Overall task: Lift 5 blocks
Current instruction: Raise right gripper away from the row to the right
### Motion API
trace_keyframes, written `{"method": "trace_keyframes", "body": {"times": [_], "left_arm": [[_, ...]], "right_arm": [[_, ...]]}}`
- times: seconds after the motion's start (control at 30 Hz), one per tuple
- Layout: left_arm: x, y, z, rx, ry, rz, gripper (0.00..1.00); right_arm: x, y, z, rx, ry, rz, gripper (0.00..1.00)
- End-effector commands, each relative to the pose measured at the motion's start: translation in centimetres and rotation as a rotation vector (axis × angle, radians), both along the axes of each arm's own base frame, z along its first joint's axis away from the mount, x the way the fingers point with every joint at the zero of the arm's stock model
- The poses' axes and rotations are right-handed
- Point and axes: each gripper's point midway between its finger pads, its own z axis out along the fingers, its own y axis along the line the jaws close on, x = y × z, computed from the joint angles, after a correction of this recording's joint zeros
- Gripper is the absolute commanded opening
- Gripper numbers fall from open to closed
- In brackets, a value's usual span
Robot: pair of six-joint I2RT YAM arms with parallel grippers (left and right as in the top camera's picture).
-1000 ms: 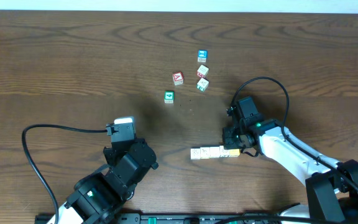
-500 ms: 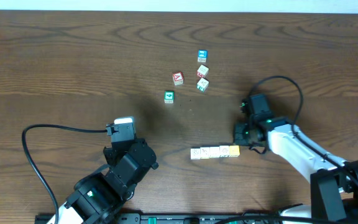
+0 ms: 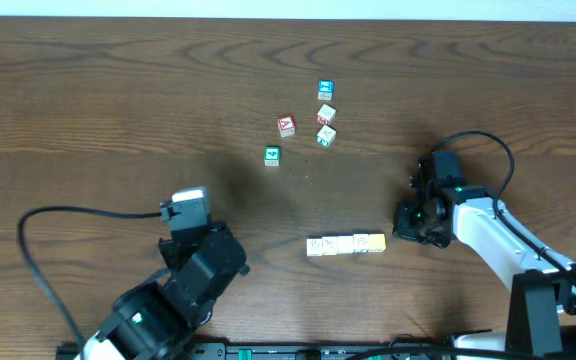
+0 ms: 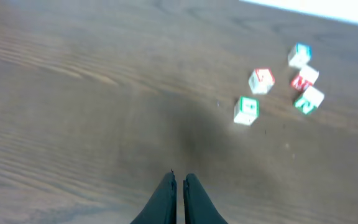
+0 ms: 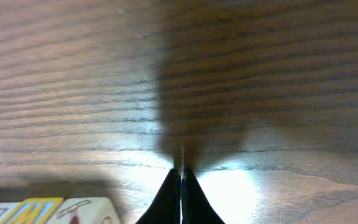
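Note:
Several blocks lie touching in a straight row [image 3: 346, 244] on the brown table: cream ones on the left and a yellow block [image 3: 376, 242] at the right end. My right gripper [image 3: 406, 229] hovers shut and empty just right of the yellow block, a small gap apart. The right wrist view shows its fingertips [image 5: 181, 172] pressed together low over bare wood, with the yellow block [image 5: 36, 210] and a cream block [image 5: 86, 210] at the bottom left. My left gripper [image 4: 179, 178] is shut and empty, well to the left of the row.
A loose group of coloured cubes sits farther back: blue [image 3: 325, 91], red [image 3: 286, 125], green [image 3: 272, 155], and two pale ones with red [image 3: 326, 114] and green [image 3: 325, 135] marks. Black cables loop beside each arm.
My right gripper has drawn back to the right, away from the yellow end of the row. The left arm has shifted slightly left. The row of blocks stays put.

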Motion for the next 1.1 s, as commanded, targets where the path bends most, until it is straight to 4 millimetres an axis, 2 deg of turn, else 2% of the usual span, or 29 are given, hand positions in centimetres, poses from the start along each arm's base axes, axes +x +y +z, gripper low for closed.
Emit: {"method": "trace_keyframes", "body": {"times": [0.0, 0.17, 0.33, 0.47, 0.57, 0.77, 1.07], "left_arm": [[-0.2, 1.8, 2.7, 0.033, -0.104, 0.023, 0.07], [-1.7, 3.0, 6.1, -0.027, -0.228, -0.023, 0.08], [-4.0, 4.2, 8.0, -0.103, -0.316, -0.091, 0.08], [-5.3, 6.4, 6.6, -0.082, -0.299, -0.05, 0.07], [-5.6, 6.8, 4.6, -0.07, -0.253, -0.031, 0.07], [-4.7, 7.4, 2.1, -0.011, -0.239, 0.046, 0.07], [-3.7, 8.3, 2.7, -0.012, -0.281, 0.15, 0.07]], "right_arm": [[1.3, 0.5, 2.2, 0.03, -0.1, 0.041, 0.01], [1.9, 0.6, 5.4, 0.031, -0.223, 0.094, 0.01], [1.1, -0.4, 8.4, -0.017, -0.307, 0.112, 0.01], [0.5, -1.4, 10.3, -0.024, -0.36, 0.081, 0.01], [0.1, -2.2, 11.0, -0.021, -0.393, 0.048, 0.01], [-1.0, -3.4, 10.3, 0.0, -0.389, -0.008, 0.01], [-0.9, -3.0, 10.3, 0.035, -0.401, 0.021, 0.01]]}}
